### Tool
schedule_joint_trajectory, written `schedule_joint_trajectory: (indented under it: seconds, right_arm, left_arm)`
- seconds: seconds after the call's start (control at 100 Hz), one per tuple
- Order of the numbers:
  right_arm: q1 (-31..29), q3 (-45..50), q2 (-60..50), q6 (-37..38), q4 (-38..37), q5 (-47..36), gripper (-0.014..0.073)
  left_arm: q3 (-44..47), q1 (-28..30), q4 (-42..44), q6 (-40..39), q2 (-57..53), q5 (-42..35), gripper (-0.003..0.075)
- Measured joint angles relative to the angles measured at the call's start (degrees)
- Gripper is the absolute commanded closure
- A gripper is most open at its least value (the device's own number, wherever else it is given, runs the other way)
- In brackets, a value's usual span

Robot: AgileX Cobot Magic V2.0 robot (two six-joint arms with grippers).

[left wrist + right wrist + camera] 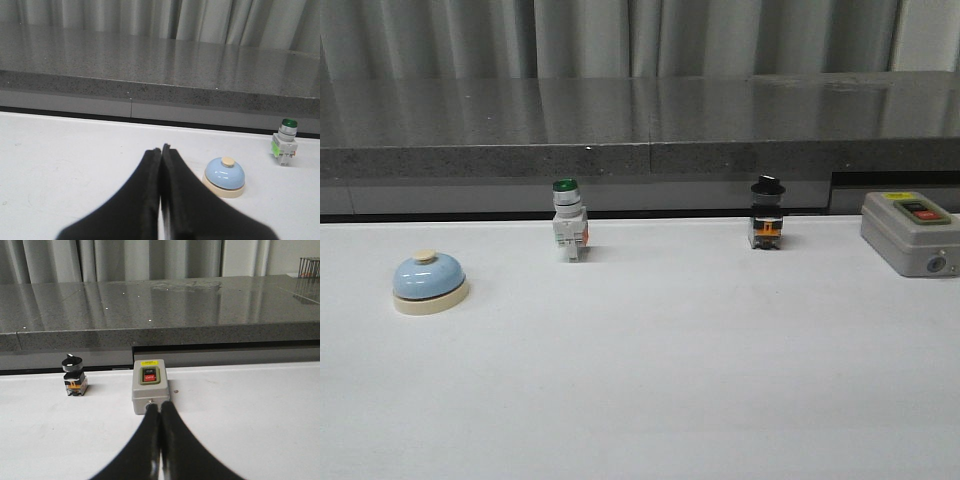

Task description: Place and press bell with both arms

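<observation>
The bell sits upright on the white tabletop at the far left in the front view, well apart from everything else, its cream button facing up and nothing touching it. It looks untouched, so the step in hand is probably the pick-up: the left tool, whose fingers are pressed together and hold nothing, would need to spread first, then come down around the cream base rather than the glossy dome, which would likely slip out of a pinch. Keeping clear of the button avoids ringing it early. The right tool is also closed and empty, and is best kept back until the bell is set down for pressing. The front view shows the whole row, with the green switch, the black switch and the grey box at the right edge, but neither arm. The left wrist view alone shows how the left tool stands to the bell, near and off to one side, with the green switch beyond. The right wrist view alone shows the box's ON/OFF label, and that tool's tips over the box's near face.
</observation>
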Motion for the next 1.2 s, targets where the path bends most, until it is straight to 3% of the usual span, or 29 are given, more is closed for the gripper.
schedule_joint_trajectory:
  seconds: [0.47, 0.65, 0.86, 1.2]
  right_arm:
    - [0.0, 0.0, 0.0, 0.0, 0.0, 0.0, 0.0655]
    - [0.0, 0.0, 0.0, 0.0, 0.0, 0.0, 0.0655]
    - [0.0, 0.0, 0.0, 0.0, 0.0, 0.0, 0.0655]
    - [0.0, 0.0, 0.0, 0.0, 0.0, 0.0, 0.0655]
  left_arm:
    - [-0.3, 0.0, -0.1, -0.1, 0.0, -4.0, 0.0741]
    - [-6.5, 0.0, -1.2, -0.1, 1.2, 4.8, 0.0741]
    - [-18.0, 0.0, -1.5, 1.6, 11.1, 15.9, 0.0741]
    - [-29.6, 0.0, -3.1, 9.3, 32.2, 20.6, 0.0741]
